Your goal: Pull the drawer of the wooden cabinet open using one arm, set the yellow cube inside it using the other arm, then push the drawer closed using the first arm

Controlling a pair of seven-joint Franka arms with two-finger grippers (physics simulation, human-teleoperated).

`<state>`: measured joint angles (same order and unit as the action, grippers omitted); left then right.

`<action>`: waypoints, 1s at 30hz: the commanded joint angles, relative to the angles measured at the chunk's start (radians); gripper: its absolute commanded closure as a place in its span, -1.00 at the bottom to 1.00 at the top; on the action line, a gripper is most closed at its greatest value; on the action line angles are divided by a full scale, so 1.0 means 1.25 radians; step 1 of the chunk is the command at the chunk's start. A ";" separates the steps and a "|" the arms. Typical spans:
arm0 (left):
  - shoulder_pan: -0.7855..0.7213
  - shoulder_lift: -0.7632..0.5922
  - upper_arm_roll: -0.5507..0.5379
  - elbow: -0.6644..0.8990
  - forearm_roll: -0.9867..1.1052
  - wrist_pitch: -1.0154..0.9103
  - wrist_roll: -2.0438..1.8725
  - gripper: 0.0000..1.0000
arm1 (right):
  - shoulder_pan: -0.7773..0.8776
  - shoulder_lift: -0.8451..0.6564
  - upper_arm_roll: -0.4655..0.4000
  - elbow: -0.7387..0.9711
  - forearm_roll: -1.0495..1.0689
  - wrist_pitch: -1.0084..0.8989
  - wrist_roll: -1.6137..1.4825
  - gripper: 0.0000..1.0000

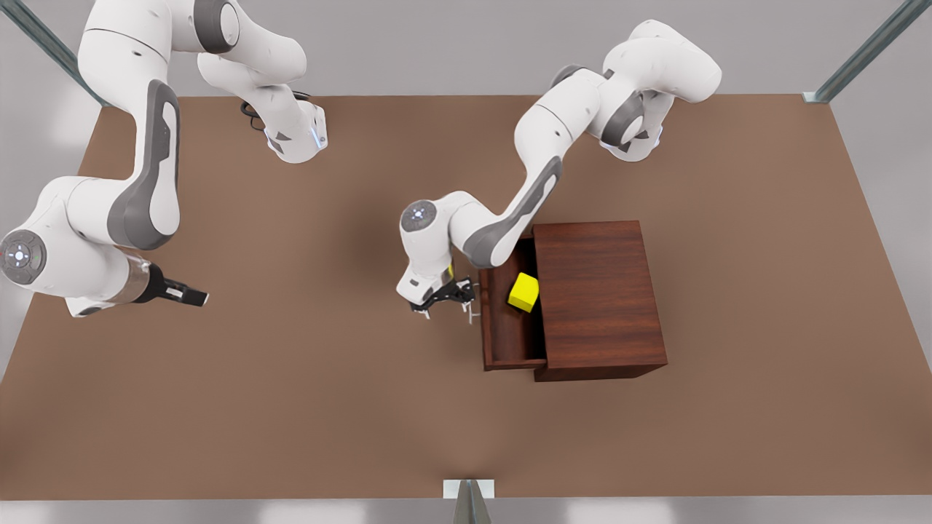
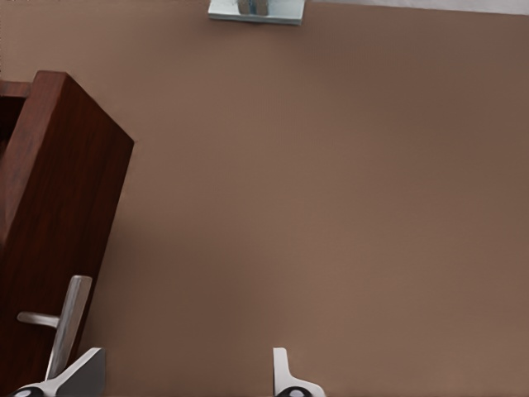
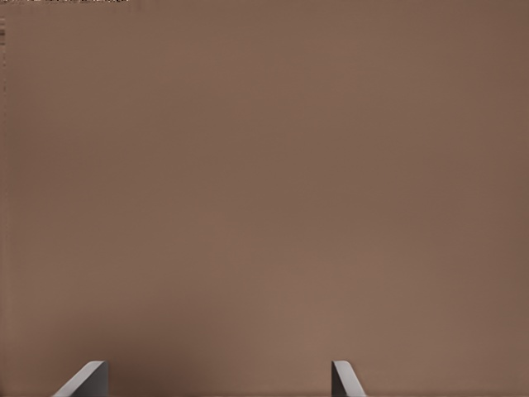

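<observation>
text: none legible | labels: none | numbers: none

The left gripper (image 1: 445, 298) hung low off a bent arm reaching in from the front view's upper right, its fingers (image 2: 285, 374) spread apart. The right gripper (image 1: 191, 295) waited at the front view's left, wrist turned down, pointing at the table, fingers (image 3: 343, 379) parted and holding nothing.

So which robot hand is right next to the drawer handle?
The left gripper, open beside the silver handle of the drawer. The right gripper waits apart, over bare table.
</observation>
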<state>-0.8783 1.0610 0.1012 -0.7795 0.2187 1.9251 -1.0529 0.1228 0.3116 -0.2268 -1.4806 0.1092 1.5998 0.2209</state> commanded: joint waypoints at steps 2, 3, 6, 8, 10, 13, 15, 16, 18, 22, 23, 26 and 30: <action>0.011 -0.007 0.000 -0.008 -0.002 -0.026 0.142 -1.00 | 0.000 0.000 0.000 0.000 0.003 0.011 0.039 -1.00; 0.015 -0.011 0.000 -0.011 -0.018 -0.026 0.157 -1.00 | 0.000 0.000 0.000 0.000 0.003 0.011 0.039 -1.00; 0.026 -0.022 0.000 -0.028 -0.023 -0.032 0.177 -1.00 | 0.000 0.000 0.000 0.001 0.003 0.011 0.039 -1.00; 0.044 -0.032 0.000 -0.031 -0.049 -0.048 0.210 -1.00 | 0.000 0.000 0.000 0.001 0.003 0.011 0.039 -1.00; 0.053 -0.033 0.000 -0.032 -0.051 -0.053 0.227 -1.00 | 0.000 0.000 0.000 0.001 0.003 0.011 0.039 -1.00; 0.071 -0.033 0.000 -0.032 -0.052 -0.060 0.256 -1.00 | 0.000 0.000 0.000 0.001 0.003 0.011 0.039 -1.00; 0.077 -0.033 0.000 -0.033 -0.052 -0.061 0.264 -1.00 | 0.000 -0.001 0.000 0.001 0.003 0.011 0.039 -1.00; 0.080 -0.035 0.000 -0.039 -0.052 -0.061 0.269 -1.00 | 0.000 0.000 0.000 0.001 0.003 0.011 0.039 -1.00; 0.084 -0.039 0.000 -0.053 -0.052 -0.071 0.289 -1.00 | 0.000 0.000 0.000 0.001 0.003 0.011 0.039 -1.00; 0.087 -0.040 0.000 -0.054 -0.091 -0.086 0.290 -1.00 | 0.000 0.000 0.000 0.001 0.003 0.011 0.039 -1.00; 0.088 -0.044 0.000 -0.055 -0.094 -0.097 0.290 -1.00 | 0.000 0.000 0.000 0.001 0.002 0.011 0.039 -1.00; 0.089 -0.062 0.000 -0.067 -0.117 -0.155 0.315 -1.00 | 0.000 0.000 0.000 0.001 0.003 0.011 0.039 -1.00; 0.103 -0.068 0.000 -0.080 -0.119 -0.174 0.345 -1.00 | 0.000 0.000 0.000 0.001 0.003 0.011 0.039 -1.00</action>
<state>-0.7505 0.9782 0.1009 -0.8782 0.0776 1.7531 -0.7659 0.1227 0.3121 -0.2266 -1.4792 0.1129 1.6139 0.2610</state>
